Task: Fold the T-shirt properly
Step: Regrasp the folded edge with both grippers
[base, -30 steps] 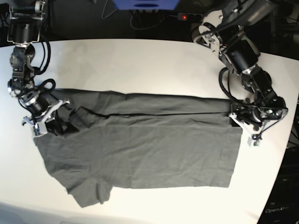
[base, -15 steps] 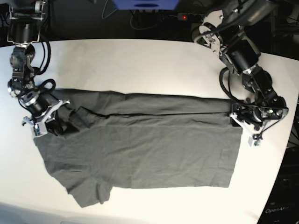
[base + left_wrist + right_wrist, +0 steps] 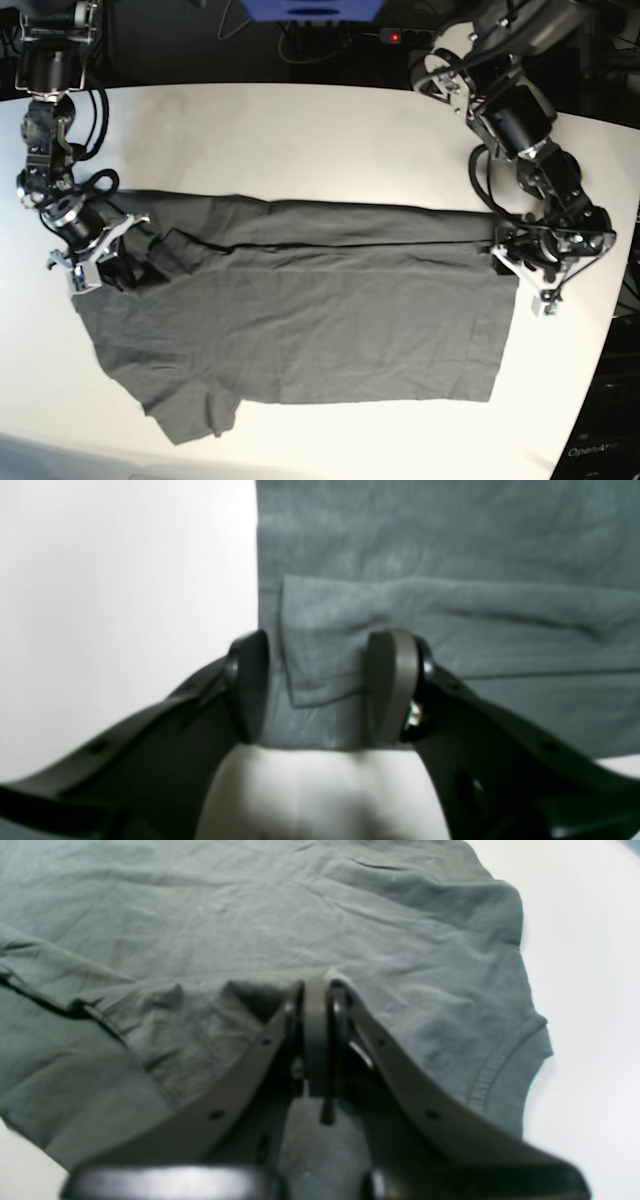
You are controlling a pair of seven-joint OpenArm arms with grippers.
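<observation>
The dark grey T-shirt [image 3: 300, 330] lies spread across the white table, its far long edge folded over toward the middle. At the shirt's right end, my left gripper [image 3: 520, 265] is open. In the left wrist view its fingers [image 3: 247, 685] straddle the hem corner [image 3: 320, 645], where a folded flap lies flat between them. My right gripper [image 3: 105, 262] is at the shirt's left end by the sleeve. In the right wrist view it [image 3: 320, 985] is shut, pinching a small ridge of the T-shirt [image 3: 200, 915], which bunches around the tips.
The white table [image 3: 300, 140] has bare surface behind the shirt and a curved edge just right of my left gripper. A power strip with a red light [image 3: 395, 37] and cables lie beyond the far edge. The near sleeve [image 3: 195, 415] reaches toward the front edge.
</observation>
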